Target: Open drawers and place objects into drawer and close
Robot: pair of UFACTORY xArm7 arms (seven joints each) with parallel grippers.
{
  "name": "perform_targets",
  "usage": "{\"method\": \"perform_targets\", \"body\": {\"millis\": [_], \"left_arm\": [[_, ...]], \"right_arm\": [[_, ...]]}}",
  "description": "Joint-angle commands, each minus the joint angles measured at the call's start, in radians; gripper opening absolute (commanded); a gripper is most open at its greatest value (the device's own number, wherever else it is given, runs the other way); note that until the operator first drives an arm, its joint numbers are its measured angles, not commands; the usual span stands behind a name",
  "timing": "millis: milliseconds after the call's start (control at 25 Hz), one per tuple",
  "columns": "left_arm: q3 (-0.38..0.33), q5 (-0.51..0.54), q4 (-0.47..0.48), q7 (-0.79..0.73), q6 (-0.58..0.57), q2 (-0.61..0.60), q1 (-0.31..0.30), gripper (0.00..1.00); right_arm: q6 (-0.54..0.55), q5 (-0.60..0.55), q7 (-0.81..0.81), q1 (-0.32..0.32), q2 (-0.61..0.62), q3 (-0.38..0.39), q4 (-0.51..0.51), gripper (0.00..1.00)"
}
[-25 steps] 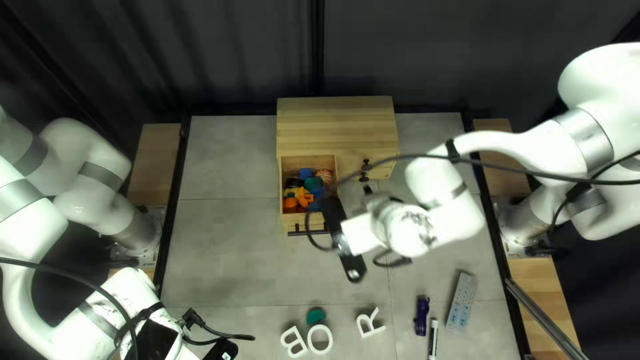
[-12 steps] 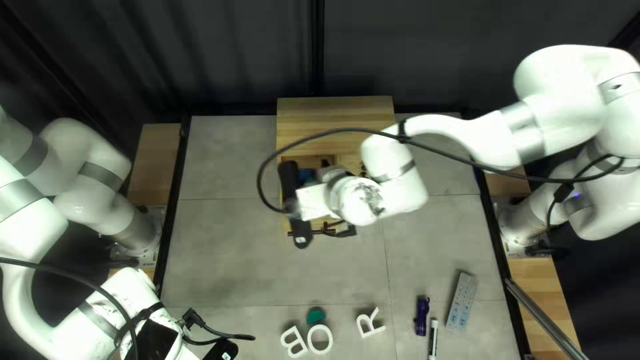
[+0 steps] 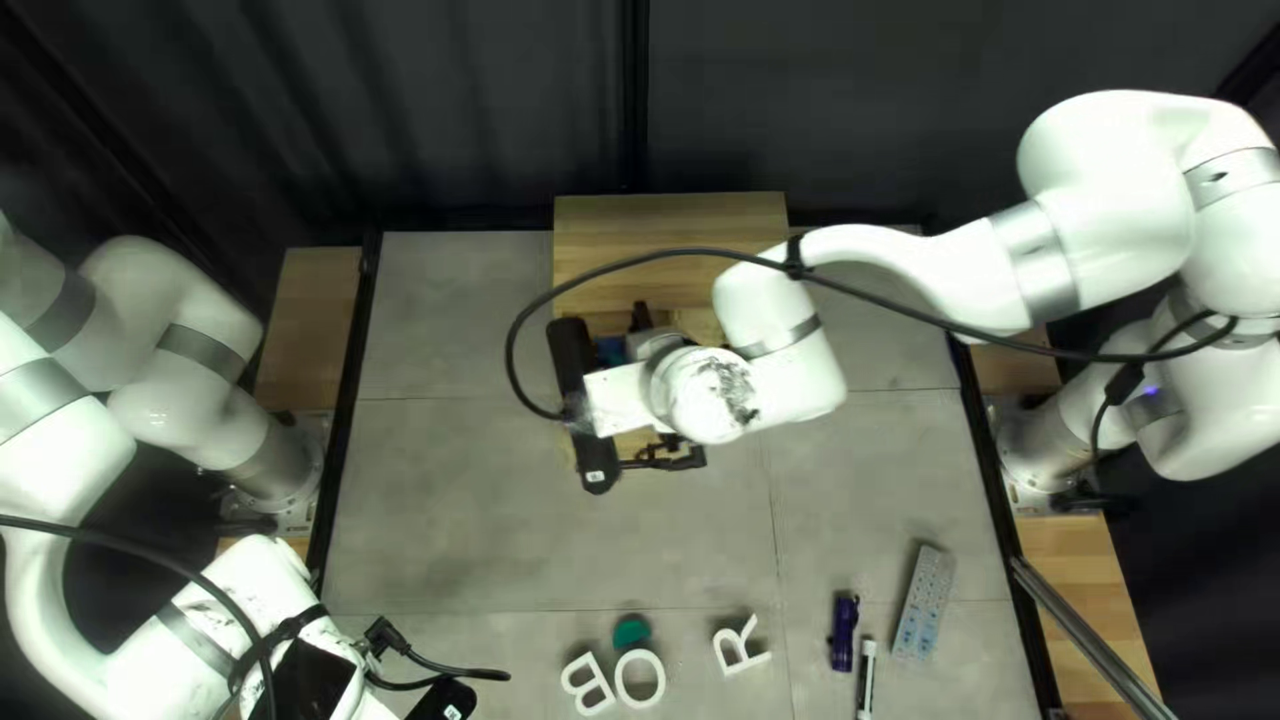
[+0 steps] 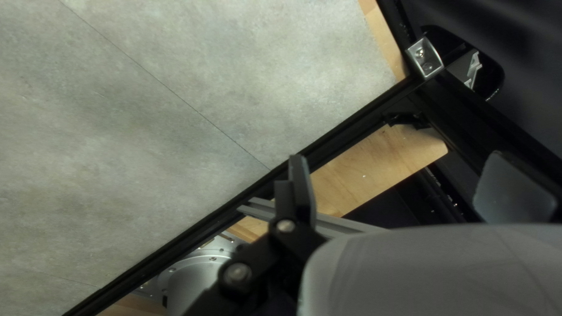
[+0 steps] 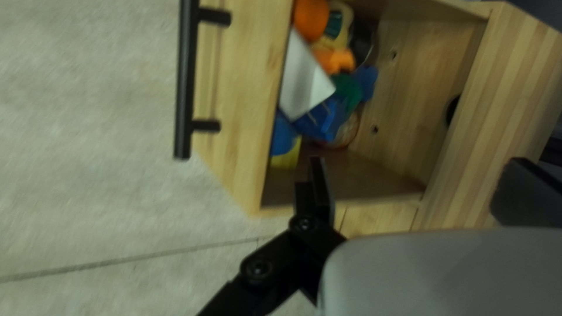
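My right gripper [image 3: 640, 318] is over the cabinet [image 3: 670, 240] and its pulled-out drawer in the top left view. In the right wrist view the right gripper [image 5: 418, 190] is open, with nothing held; the drawer [image 5: 240, 111] lies ahead and to one side. In it are an orange piece [image 5: 310, 17], a white block [image 5: 304, 79], blue pieces [image 5: 328, 117] and a green piece [image 5: 346, 90]. My left gripper [image 3: 438, 702] hangs at the bottom edge of the top left view; in its wrist view the left gripper [image 4: 404, 187] is open and empty.
On the near table in the top left view are white letters B [image 3: 587, 683], O [image 3: 640, 679] and R [image 3: 740, 646], a green piece [image 3: 632, 630], a purple object [image 3: 844, 632], a marker [image 3: 867, 678] and a grey buttoned slab [image 3: 923, 604]. A cable loops over the drawer.
The right arm has swung toward the left of the top left view, from beside the drawer to above it, slowing over the last half second. The left arm has stayed still.
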Motion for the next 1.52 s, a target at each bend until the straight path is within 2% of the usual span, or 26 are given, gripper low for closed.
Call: {"method": "perform_targets", "body": {"millis": [40,120,280,400,480,520,720,840,1520], "left_arm": [[0.000,0.000,0.000,0.000,0.000,0.000,0.000,1.00],[0.000,0.000,0.000,0.000,0.000,0.000,0.000,1.00],[0.000,0.000,0.000,0.000,0.000,0.000,0.000,1.00],[0.000,0.000,0.000,0.000,0.000,0.000,0.000,1.00],[0.000,0.000,0.000,0.000,0.000,0.000,0.000,1.00],[0.000,0.000,0.000,0.000,0.000,0.000,0.000,1.00],[0.000,0.000,0.000,0.000,0.000,0.000,0.000,1.00],[0.000,0.000,0.000,0.000,0.000,0.000,0.000,1.00],[0.000,0.000,0.000,0.000,0.000,0.000,0.000,1.00]], "right_arm": [[0.141,0.110,0.041,0.084,-0.078,0.083,-0.024,1.00],[0.206,0.166,0.069,0.131,-0.093,0.130,-0.021,1.00],[0.254,0.254,0.108,0.219,-0.081,0.220,-0.004,1.00],[0.247,0.296,0.085,0.284,-0.060,0.285,0.007,1.00],[0.230,0.304,0.053,0.308,-0.068,0.310,-0.012,1.00],[0.194,0.319,0.032,0.321,-0.090,0.325,-0.058,1.00],[0.064,0.356,-0.040,0.338,-0.140,0.342,-0.190,1.00],[0.029,0.370,-0.056,0.352,-0.172,0.353,-0.236,1.00],[0.038,0.435,-0.098,0.422,-0.181,0.414,-0.246,1.00]]}}
